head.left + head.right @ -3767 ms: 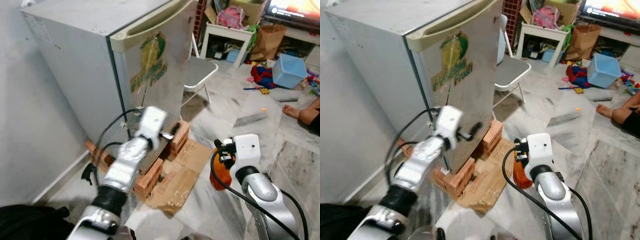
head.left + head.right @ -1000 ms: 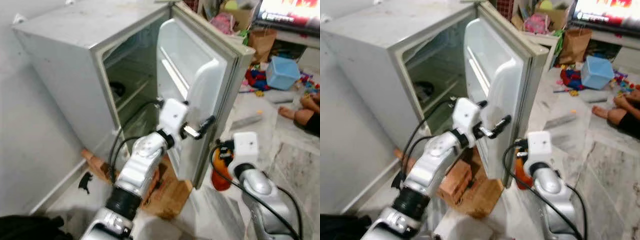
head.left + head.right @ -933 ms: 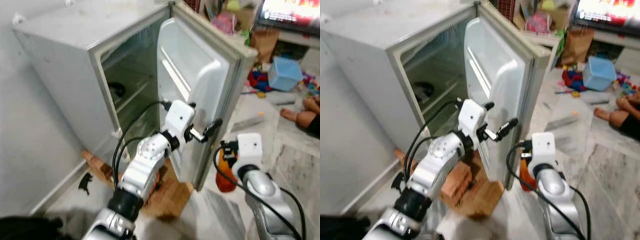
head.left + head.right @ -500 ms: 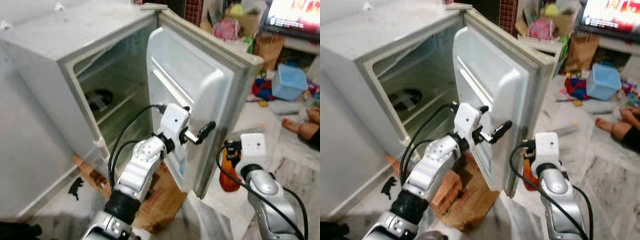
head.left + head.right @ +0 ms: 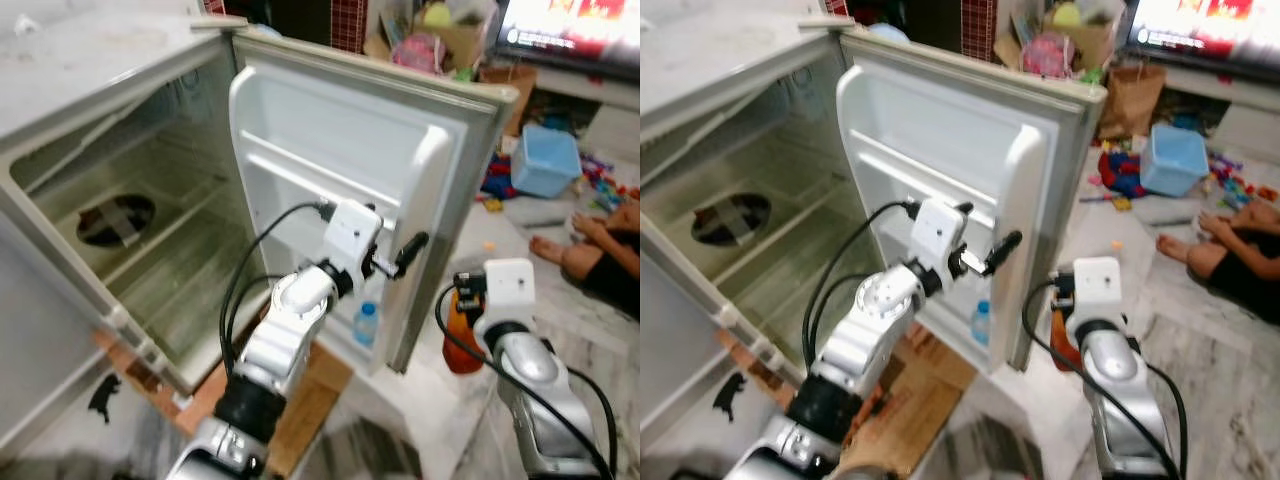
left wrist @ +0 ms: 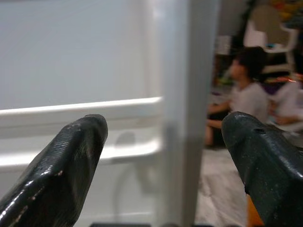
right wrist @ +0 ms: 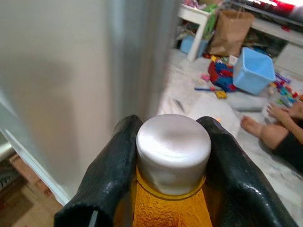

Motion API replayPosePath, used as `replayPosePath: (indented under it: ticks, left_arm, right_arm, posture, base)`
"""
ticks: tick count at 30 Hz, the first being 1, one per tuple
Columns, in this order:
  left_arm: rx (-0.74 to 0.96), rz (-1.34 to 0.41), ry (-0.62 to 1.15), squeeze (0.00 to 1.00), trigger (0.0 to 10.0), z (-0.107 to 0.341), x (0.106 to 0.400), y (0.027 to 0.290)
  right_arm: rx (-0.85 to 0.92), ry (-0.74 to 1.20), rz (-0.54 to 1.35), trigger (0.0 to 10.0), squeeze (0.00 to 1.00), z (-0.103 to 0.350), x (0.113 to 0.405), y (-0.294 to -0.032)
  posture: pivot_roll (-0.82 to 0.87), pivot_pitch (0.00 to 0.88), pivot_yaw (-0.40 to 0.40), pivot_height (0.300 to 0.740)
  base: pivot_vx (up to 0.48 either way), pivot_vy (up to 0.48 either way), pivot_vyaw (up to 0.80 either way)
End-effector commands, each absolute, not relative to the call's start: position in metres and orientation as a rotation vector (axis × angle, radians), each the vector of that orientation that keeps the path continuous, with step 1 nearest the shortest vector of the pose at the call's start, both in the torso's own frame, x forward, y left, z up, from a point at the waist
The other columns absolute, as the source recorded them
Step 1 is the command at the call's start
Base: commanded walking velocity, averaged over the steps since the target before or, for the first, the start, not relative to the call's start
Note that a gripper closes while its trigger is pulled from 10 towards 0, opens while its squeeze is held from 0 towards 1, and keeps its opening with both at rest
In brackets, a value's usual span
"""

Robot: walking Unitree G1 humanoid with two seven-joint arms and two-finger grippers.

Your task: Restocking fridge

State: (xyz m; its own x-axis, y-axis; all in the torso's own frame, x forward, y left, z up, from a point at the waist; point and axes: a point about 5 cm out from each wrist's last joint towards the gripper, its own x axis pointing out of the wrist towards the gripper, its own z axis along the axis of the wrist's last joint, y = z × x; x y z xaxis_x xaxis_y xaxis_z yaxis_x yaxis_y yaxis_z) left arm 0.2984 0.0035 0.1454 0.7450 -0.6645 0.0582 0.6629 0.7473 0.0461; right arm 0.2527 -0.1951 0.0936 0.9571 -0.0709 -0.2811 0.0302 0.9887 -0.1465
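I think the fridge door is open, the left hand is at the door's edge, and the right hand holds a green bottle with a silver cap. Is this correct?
Not quite: the bottle in the right hand is orange, not green, as the right wrist view shows. The rest stands: the fridge door is open, the left hand is at its edge, and the cap is silver.

Glossy white plastic fridge door (image 5: 330, 150), orange bottle (image 7: 170, 208) with silvery metallic cap (image 7: 173, 146)

left tool (image 6: 163, 142) spread wide, straddling fridge door (image 6: 182, 94) edge.
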Motion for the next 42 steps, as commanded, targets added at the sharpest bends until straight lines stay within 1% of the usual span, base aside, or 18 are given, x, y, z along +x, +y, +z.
replayPosePath:
  ticks: [1, 2, 6, 8, 9, 10, 14, 19, 29, 42]
  left_arm:
    - [0.055, -0.616, -0.035, 0.00, 10.0, 0.133, 0.302, 0.030]
    - [0.067, -0.540, -0.014, 0.00, 10.0, 0.125, 0.301, 0.050]
    - [0.077, -0.431, 0.019, 0.00, 10.0, 0.116, 0.297, 0.077]
    - [0.065, -0.347, 0.054, 0.00, 10.0, 0.108, 0.293, 0.098]
    - [0.065, -0.347, 0.054, 0.00, 10.0, 0.108, 0.293, 0.098]
    - [0.050, -0.266, 0.088, 0.00, 10.0, 0.101, 0.288, 0.117]
    - [0.068, -0.182, 0.098, 0.00, 10.0, 0.097, 0.283, 0.138]
    - [0.064, -0.145, 0.097, 0.00, 10.0, 0.099, 0.283, 0.142]
    - [0.043, -0.165, 0.109, 0.00, 10.0, 0.098, 0.282, 0.133]
    - [0.068, -0.134, 0.113, 0.00, 10.0, 0.098, 0.281, 0.137]
  right_arm:
    - [-0.124, 0.247, -0.030, 10.0, 0.00, 0.100, 0.255, -0.187]
    - [-0.121, 0.236, -0.032, 10.0, 0.00, 0.101, 0.256, -0.187]
    - [-0.115, 0.222, -0.034, 10.0, 0.00, 0.103, 0.259, -0.186]
    - [-0.104, 0.212, -0.031, 10.0, 0.00, 0.103, 0.264, -0.182]
    - [-0.104, 0.212, -0.031, 10.0, 0.00, 0.103, 0.264, -0.182]
    - [-0.094, 0.207, -0.027, 10.0, 0.00, 0.102, 0.269, -0.179]
    - [-0.082, 0.185, -0.003, 10.0, 0.00, 0.106, 0.278, -0.171]
    - [-0.085, 0.179, 0.012, 10.0, 0.00, 0.107, 0.280, -0.169]
    - [-0.068, 0.171, 0.063, 10.0, 0.00, 0.108, 0.277, -0.163]
    - [-0.045, 0.176, 0.118, 10.0, 0.00, 0.106, 0.277, -0.154]
  posture:
    - [-0.05, 0.000, 0.017, 0.740]
    - [-0.05, 0.000, 0.016, 0.740]
    - [-0.05, 0.000, 0.028, 0.740]
    - [-0.05, 0.000, 0.030, 0.740]
    - [-0.05, 0.000, 0.030, 0.740]
    - [-0.04, 0.000, 0.026, 0.740]
    - [-0.02, 0.000, 0.013, 0.740]
    - [-0.01, 0.000, 0.001, 0.740]
    - [-0.03, 0.000, 0.009, 0.740]
    - [-0.02, 0.000, 0.006, 0.740]
  base:
    - [0.000, 0.000, 0.00]
    - [0.000, 0.000, 0.00]
    - [0.000, 0.000, 0.00]
    - [0.000, 0.000, 0.00]
    - [0.000, 0.000, 0.00]
    - [0.000, 0.000, 0.00]
    - [0.000, -0.394, 0.00]
    - [0.000, -0.453, 0.00]
    - [0.000, -0.452, 0.00]
    - [0.000, -0.449, 0.00]
